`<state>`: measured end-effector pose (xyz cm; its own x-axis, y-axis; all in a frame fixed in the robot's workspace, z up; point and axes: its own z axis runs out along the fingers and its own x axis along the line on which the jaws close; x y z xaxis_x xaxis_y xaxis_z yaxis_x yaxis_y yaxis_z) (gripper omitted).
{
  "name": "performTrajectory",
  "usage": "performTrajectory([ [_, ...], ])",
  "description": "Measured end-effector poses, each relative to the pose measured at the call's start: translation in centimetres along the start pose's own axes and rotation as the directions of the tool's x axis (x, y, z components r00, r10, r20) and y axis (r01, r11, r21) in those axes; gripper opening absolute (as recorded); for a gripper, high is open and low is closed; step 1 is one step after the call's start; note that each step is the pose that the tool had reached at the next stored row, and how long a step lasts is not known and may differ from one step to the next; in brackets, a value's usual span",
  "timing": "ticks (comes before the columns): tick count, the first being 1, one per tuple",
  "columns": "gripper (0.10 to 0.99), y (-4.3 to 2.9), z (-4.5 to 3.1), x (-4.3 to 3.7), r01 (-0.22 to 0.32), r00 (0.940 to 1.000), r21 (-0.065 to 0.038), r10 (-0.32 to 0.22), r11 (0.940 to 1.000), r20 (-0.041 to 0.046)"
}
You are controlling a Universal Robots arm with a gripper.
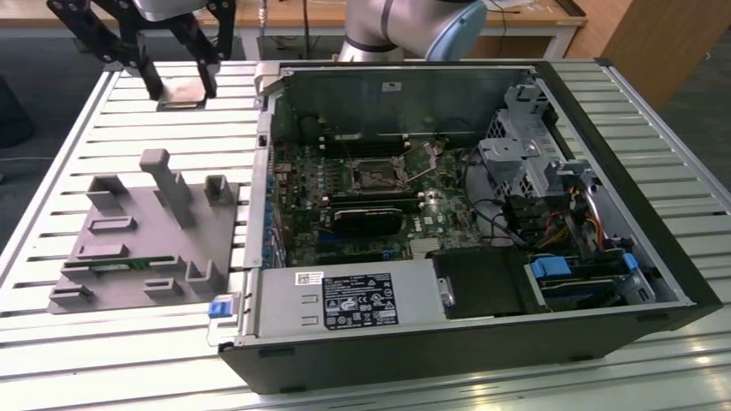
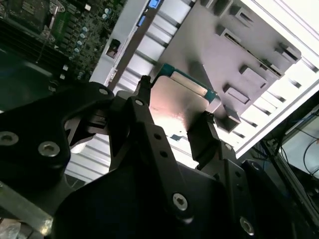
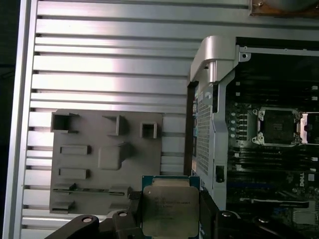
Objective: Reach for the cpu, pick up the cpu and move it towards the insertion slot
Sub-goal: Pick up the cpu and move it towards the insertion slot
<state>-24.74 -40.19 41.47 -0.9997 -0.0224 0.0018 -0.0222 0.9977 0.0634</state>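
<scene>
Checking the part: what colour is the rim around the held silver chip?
Teal-green, edging the flat square silver cpu held by the gripper; clearest in the first wrist view.

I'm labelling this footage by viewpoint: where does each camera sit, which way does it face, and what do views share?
Exterior view: off the arm, above the table, facing the open computer case; arm and pincer at top.
Second wrist view: on the wrist, looking along the pincer to the grey fixture.
First wrist view: on the wrist, looking down past the cpu.
Shared: cpu, fixture, pincer.
</scene>
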Motion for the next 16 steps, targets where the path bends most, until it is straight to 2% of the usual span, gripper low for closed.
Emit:
performTrajectory([
  [16,0.545,1.35,0.09,-4.06,0.0,1.0,0.0,0.0,1.0,0.0001],
])
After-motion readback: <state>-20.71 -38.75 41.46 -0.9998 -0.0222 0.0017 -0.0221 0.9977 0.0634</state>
